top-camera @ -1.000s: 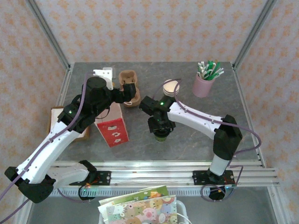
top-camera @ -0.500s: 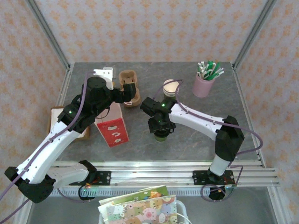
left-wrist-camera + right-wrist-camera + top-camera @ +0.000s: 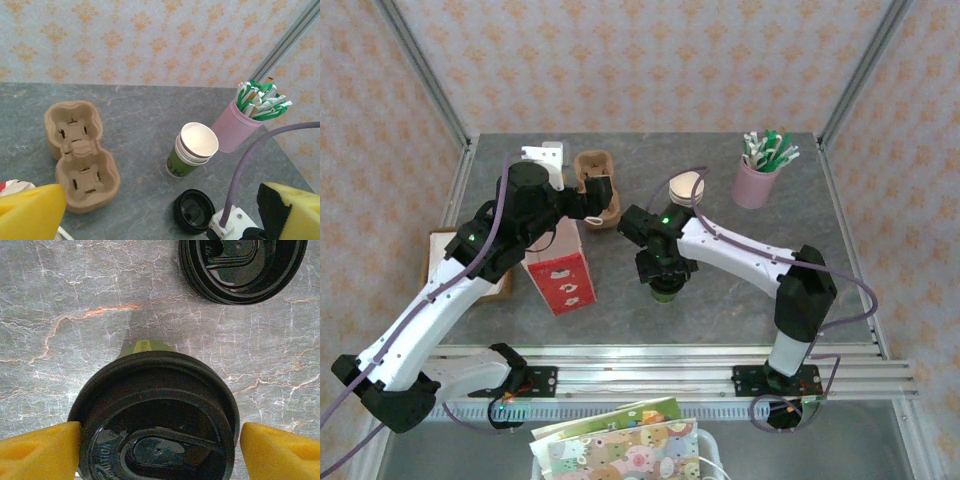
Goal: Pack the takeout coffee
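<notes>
The takeout coffee (image 3: 155,420), a green cup under a black lid, stands on the grey table directly below my right gripper (image 3: 160,452). The yellow fingers (image 3: 37,452) flank the lid; the left one is at its rim and the right one stands a small gap away, so the gripper is open. From above, the cup's base (image 3: 666,293) shows under the right gripper (image 3: 664,272) at the table's middle. My left gripper (image 3: 160,220) is wide open with nothing in it, hanging over the brown two-cup carrier (image 3: 80,160) near the back left (image 3: 595,185).
A loose black lid (image 3: 242,267) lies just beyond the coffee (image 3: 195,210). Stacked lidless green cups (image 3: 192,152) and a pink holder of sachets (image 3: 757,180) stand at the back right. A red carton (image 3: 560,272) stands under the left arm.
The right gripper's jaws have widened a little around the coffee's lid. The left arm has barely moved.
</notes>
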